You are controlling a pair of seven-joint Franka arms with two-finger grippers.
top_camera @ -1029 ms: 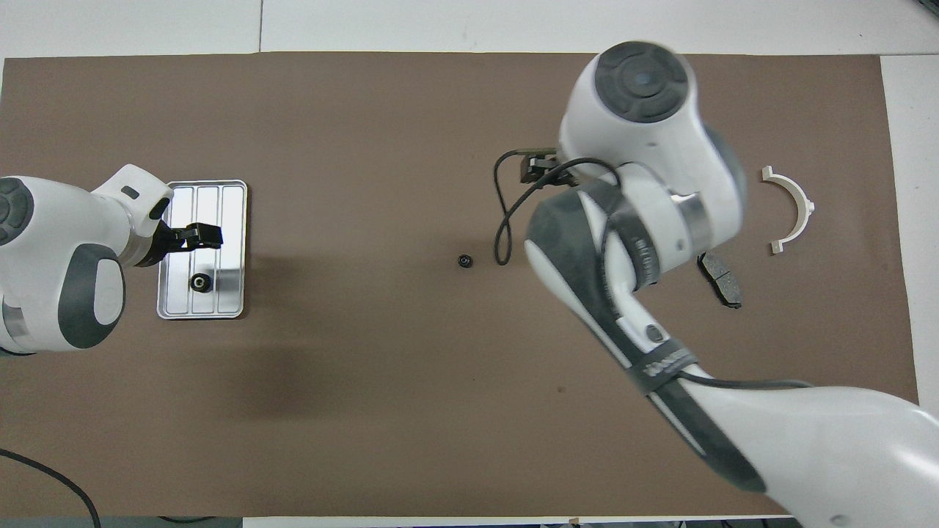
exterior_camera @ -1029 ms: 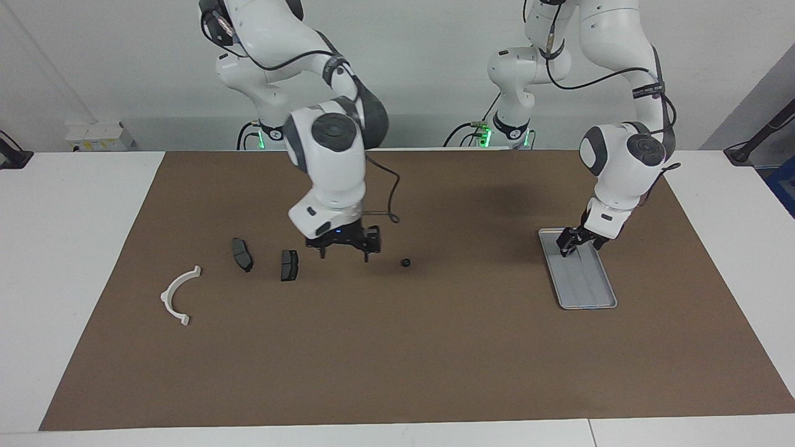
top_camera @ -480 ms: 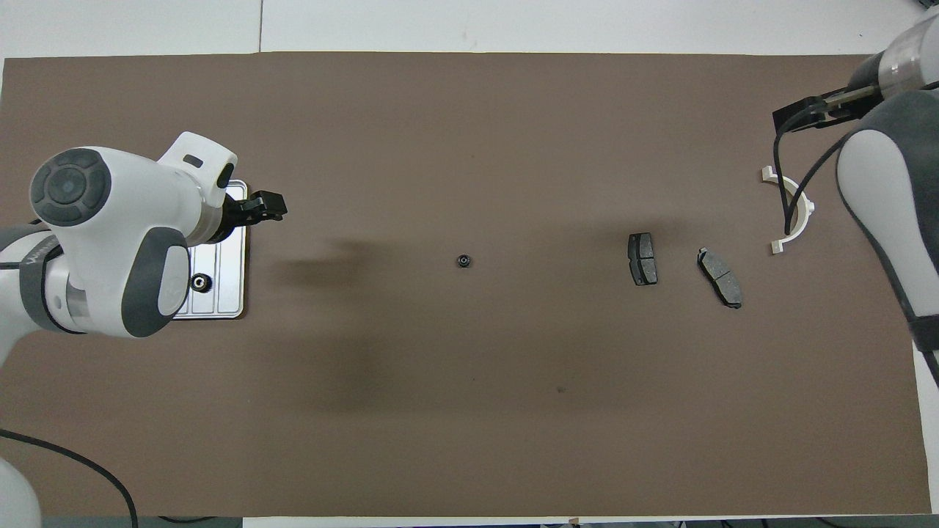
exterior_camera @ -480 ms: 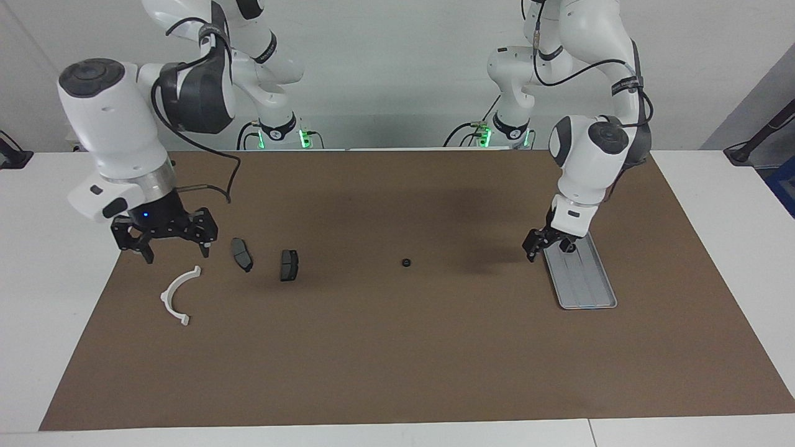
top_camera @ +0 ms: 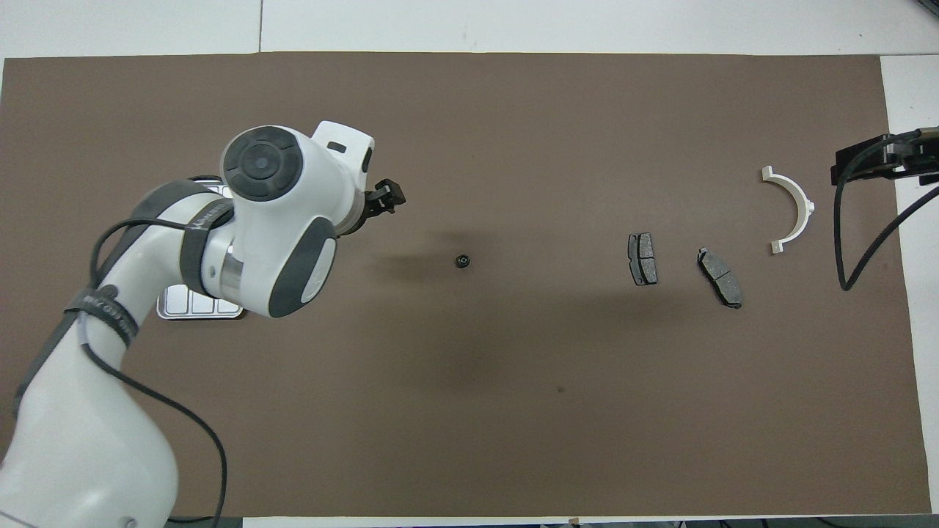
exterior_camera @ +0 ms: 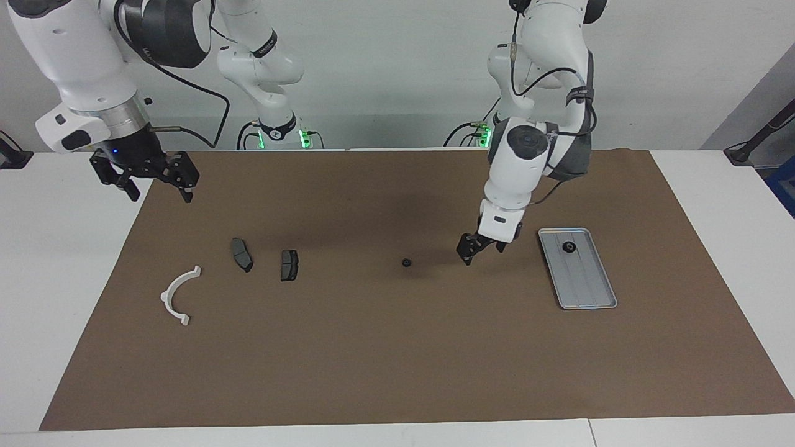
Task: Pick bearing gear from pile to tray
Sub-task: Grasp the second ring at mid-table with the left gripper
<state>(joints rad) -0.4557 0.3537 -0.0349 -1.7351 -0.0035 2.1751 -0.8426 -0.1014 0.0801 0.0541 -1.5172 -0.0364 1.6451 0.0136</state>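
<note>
One bearing gear (exterior_camera: 406,262) sits loose mid-mat on the counter, a second (exterior_camera: 567,246) already in the tray (exterior_camera: 593,298); small, hard and light, it looks likely to skid, so pinch it across its rim. The left claw (exterior_camera: 479,251) hangs beside it, fingers apart and empty, while the right claw (exterior_camera: 144,177) waits wide open over the mat's edge. Also counted: two dark pads (exterior_camera: 241,254), one white arc (exterior_camera: 179,295).

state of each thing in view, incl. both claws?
left claw: open, empty, above the mat between loose gear and tray
right claw: open, empty, raised over the mat's edge
tray: flat, one gear in it
gear in tray: resting
loose gear: on mat, untouched
two pads: flat on mat
white arc: flat on mat
</note>
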